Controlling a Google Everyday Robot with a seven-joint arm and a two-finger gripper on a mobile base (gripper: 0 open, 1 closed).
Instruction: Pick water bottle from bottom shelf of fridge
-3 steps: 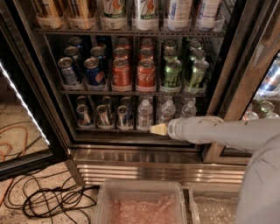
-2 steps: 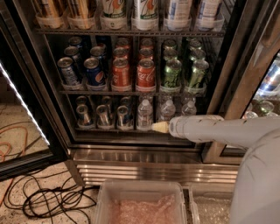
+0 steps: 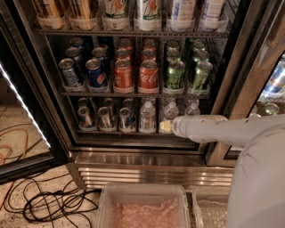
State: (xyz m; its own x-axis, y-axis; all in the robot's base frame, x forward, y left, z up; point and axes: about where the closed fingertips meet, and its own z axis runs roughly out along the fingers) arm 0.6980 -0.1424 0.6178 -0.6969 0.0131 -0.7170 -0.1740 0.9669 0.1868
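I saw the gripper (image 3: pixel 165 127) at the front edge of the bottom shelf (image 3: pixel 111 132) of the fridge (image 3: pixel 133 162), right of centre, low against the water bottle (image 3: pixel 170 110) standing there. I could not tell how its grip stood.

I can read only a little from here. The red cans (image 3: pixel 148 75) on the middle rack carry white Coca-Cola script. The blue cans (image 3: pixel 95 73) to their left show the round red, white and blue Pepsi badge, but I cannot make out the lettering. Two white bottles (image 3: pixel 147 9) on the top rack bear what looks like a large 7. The print on the green cans (image 3: pixel 175 75) is unreadable. The gripper (image 3: pixel 165 127) sits at the front of the bottom shelf (image 3: pixel 116 132), just before the water bottle (image 3: pixel 169 110), whose label I cannot read.
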